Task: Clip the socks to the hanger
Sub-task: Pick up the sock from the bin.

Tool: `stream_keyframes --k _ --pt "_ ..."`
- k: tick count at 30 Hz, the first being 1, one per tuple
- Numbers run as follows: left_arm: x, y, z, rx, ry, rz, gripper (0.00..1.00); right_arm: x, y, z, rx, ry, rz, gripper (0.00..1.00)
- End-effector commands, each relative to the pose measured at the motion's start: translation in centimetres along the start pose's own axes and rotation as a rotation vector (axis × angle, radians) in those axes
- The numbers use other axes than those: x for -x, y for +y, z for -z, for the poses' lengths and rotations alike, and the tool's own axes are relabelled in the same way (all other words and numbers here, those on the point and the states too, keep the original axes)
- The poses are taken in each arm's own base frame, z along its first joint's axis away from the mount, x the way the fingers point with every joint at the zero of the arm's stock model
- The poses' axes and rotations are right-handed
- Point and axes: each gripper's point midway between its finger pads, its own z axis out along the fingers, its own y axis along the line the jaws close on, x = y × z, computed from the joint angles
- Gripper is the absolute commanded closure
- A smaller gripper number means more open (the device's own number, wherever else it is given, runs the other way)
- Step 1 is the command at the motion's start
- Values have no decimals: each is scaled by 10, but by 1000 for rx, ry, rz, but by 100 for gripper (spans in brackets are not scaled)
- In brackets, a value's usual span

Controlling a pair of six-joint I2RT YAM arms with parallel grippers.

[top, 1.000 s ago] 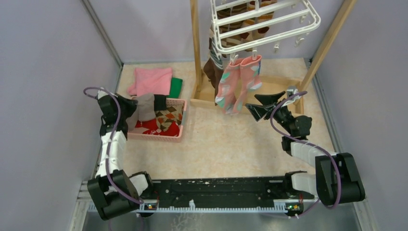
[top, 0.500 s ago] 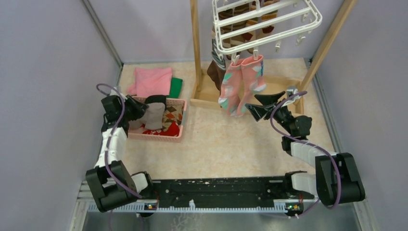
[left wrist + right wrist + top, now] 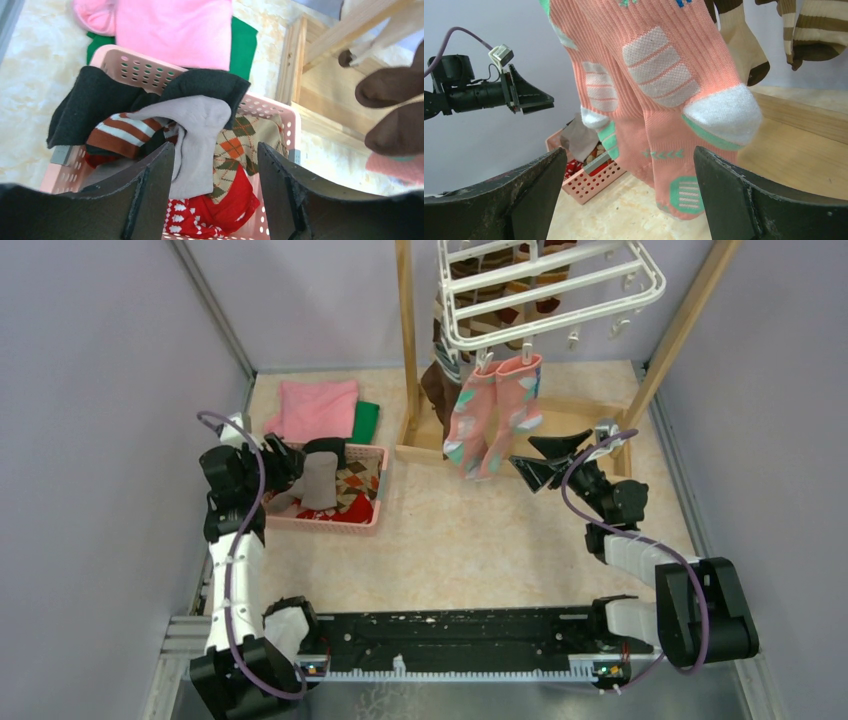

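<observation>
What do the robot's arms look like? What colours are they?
Each arm has white links and black joints. A thin purple cable loops along the left arm, another along the right arm. The left gripper and right gripper each have two black wedge-shaped fingers.

Left arm (image 3: 230,570), right arm (image 3: 635,552): jaws apart.

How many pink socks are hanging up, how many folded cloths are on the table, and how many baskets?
Hanging pink socks: 2
Folded cloths: 2, one pink cloth and one green cloth
Pink basket: 1
Total: 5
</observation>
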Motion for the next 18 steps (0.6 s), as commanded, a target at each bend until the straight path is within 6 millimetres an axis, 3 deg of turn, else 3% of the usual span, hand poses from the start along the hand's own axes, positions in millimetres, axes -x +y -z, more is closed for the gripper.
stream_keyframes --k 1,4,9,18 --pt "-4 -23 6 -129 52 -60 37 25 16 -10 64 -52 67 4" --pt "-15 -28 9 -162 99 -47 44 25 16 -10 64 -51 67 4" --pt "-41 -8 -1 -97 157 -23 44 24 17 -11 67 -49 63 4" --pt "-62 13 -24 -45 226 14 38 23 19 -10 69 -46 64 4"
